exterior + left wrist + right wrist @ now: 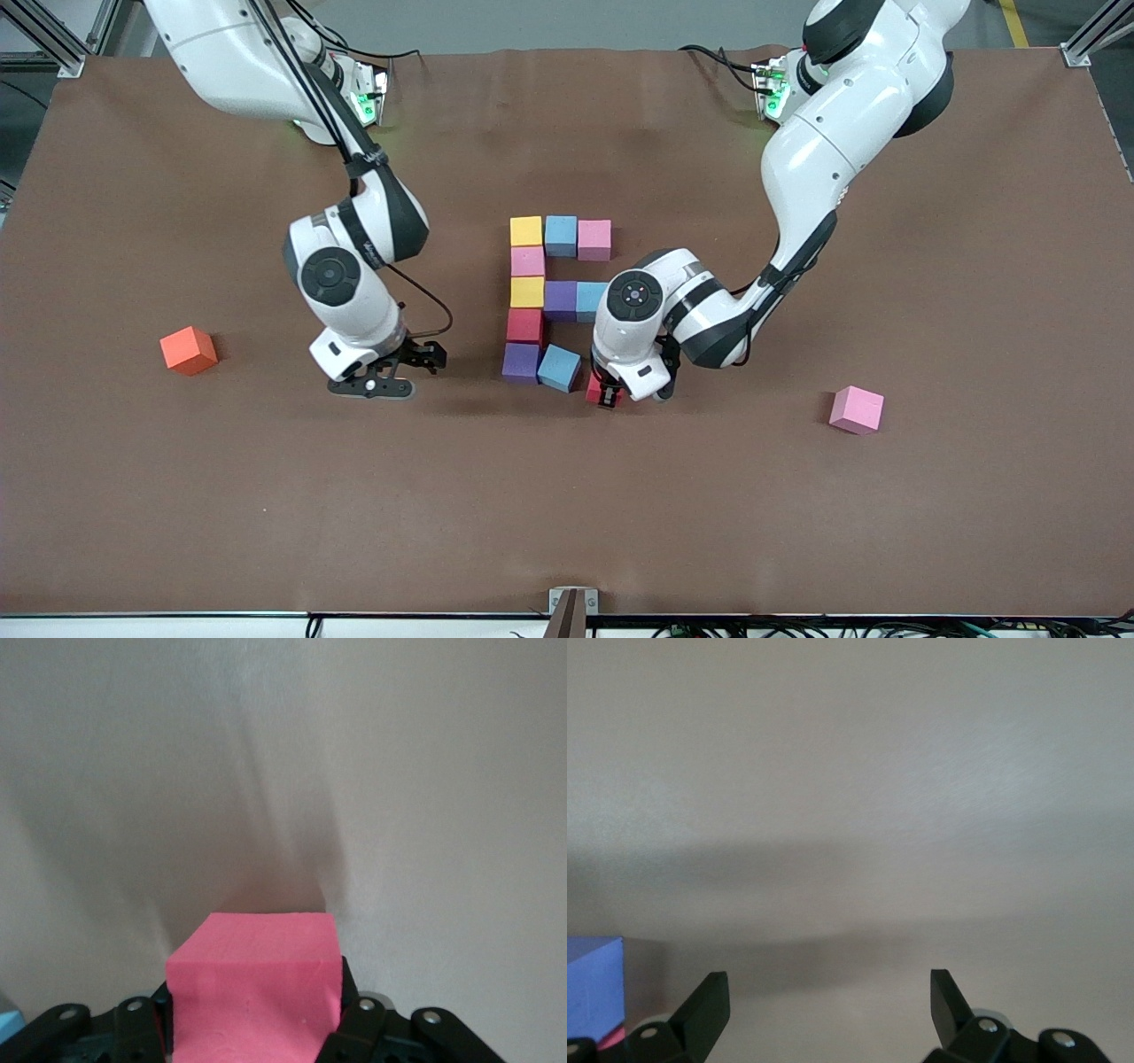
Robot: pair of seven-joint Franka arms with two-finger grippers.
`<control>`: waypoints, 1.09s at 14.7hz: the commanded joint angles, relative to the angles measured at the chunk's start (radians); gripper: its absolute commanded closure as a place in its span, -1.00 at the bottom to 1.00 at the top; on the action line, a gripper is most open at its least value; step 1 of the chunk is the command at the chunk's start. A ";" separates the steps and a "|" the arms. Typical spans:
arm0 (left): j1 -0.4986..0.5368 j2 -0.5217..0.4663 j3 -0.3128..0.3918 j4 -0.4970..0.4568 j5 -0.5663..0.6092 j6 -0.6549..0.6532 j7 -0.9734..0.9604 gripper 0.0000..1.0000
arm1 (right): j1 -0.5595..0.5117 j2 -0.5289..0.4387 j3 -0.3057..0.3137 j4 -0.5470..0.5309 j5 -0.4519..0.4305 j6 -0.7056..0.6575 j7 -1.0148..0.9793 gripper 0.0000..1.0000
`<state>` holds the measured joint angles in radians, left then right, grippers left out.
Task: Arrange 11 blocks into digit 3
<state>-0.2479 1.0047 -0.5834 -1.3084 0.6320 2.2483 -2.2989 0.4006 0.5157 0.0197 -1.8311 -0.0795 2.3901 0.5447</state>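
- the left gripper [608, 396] was down at the table, at the end of the figure's nearest row, with its fingers closed on a red cube [595, 387]; in the left wrist view the same cube [255, 988] filled the space between the black fingers [361, 1020] and looked pinkish red.
- the held red cube sat just beside a light blue cube [559, 367], which was turned a little askew and touched a purple cube [521, 362] toward the right arm's end of the table.
- the figure [549, 297] stood mid-table: a farthest row of a yellow cube [525, 230], a blue cube [560, 235] and a pink cube [594, 239], all touching.
- a pink joining cube [527, 260] sat under the yellow one, then a middle row of yellow [527, 291], purple [560, 299] and a light blue one [588, 299] partly hidden by the left arm.
- a dark red cube [524, 325] linked the middle row to the nearest row.
- the right gripper [390, 372] hung over bare table toward the right arm's end, near the figure, with its jaws spread wide and nothing between them; the right wrist view showed the two fingertips [709, 1001] apart and a purple cube's edge [594, 985] at the side.
- a spare pink cube [856, 408] lay well apart toward the left arm's end of the table.
- an orange cube [188, 350] lay well apart toward the right arm's end, on the brown table [567, 514].
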 commanded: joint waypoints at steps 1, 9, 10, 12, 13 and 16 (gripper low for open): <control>-0.039 0.040 0.008 0.029 0.000 0.022 -0.045 0.41 | 0.046 0.013 -0.001 -0.007 0.015 0.030 0.090 -1.00; -0.060 0.052 0.025 0.027 -0.072 0.010 -0.103 0.41 | 0.086 0.056 -0.001 -0.007 0.089 0.050 0.132 -1.00; -0.062 0.051 0.030 0.027 -0.090 0.007 -0.103 0.41 | 0.087 0.064 -0.001 -0.007 0.089 0.057 0.141 -1.00; -0.070 0.051 0.031 0.024 -0.100 -0.012 -0.103 0.41 | 0.093 0.067 -0.001 -0.007 0.090 0.060 0.141 -1.00; -0.070 0.051 0.031 0.024 -0.113 -0.024 -0.103 0.41 | 0.096 0.067 -0.001 -0.007 0.090 0.061 0.156 -1.00; -0.070 0.051 0.031 0.023 -0.132 -0.076 -0.103 0.41 | 0.113 0.075 -0.001 -0.007 0.090 0.078 0.181 -1.00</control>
<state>-0.2959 1.0109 -0.5602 -1.2855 0.5351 2.2200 -2.3917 0.4973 0.5886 0.0221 -1.8309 -0.0013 2.4447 0.7004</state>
